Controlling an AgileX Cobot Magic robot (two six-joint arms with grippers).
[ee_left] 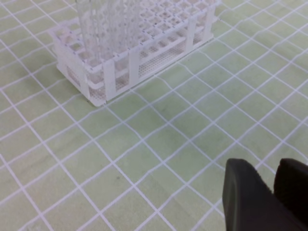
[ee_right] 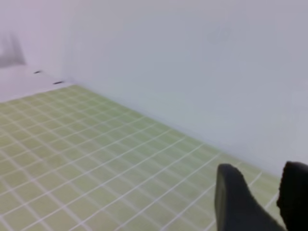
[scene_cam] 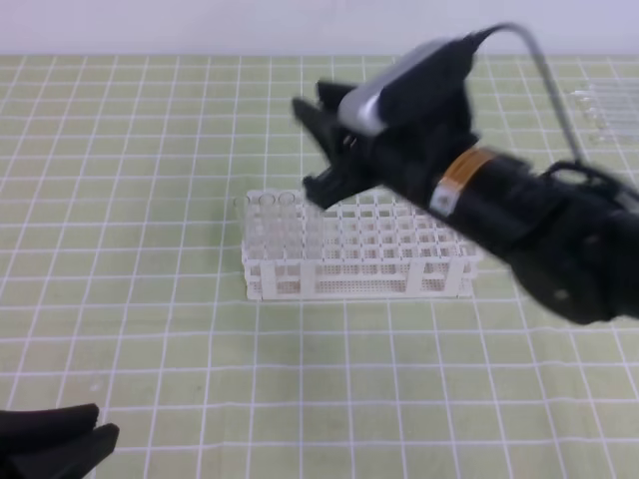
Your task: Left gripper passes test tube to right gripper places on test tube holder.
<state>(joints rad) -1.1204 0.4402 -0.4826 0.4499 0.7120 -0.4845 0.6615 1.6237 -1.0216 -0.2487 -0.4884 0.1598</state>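
Note:
The white test tube holder [scene_cam: 379, 269] stands mid-table, with several clear test tubes [scene_cam: 272, 218] upright in its left-hand columns. My right gripper [scene_cam: 305, 145] hovers just above and behind that left end, open, with nothing between its fingers. The right wrist view shows only its fingertips [ee_right: 262, 171] against the mat and the white wall. My left gripper [scene_cam: 105, 424] rests low at the front left corner, far from the rack, fingers together and empty. From the left wrist view, its tips [ee_left: 269, 168] sit at the lower right, with the holder [ee_left: 159, 53] and its tubes [ee_left: 106, 29] ahead.
More clear tubes [scene_cam: 604, 105] lie on the green gridded mat [scene_cam: 150, 200] at the back right. A white wall [ee_right: 192, 57] bounds the far edge of the table. The right arm's thick black body [scene_cam: 559, 239] hangs over the holder's right end.

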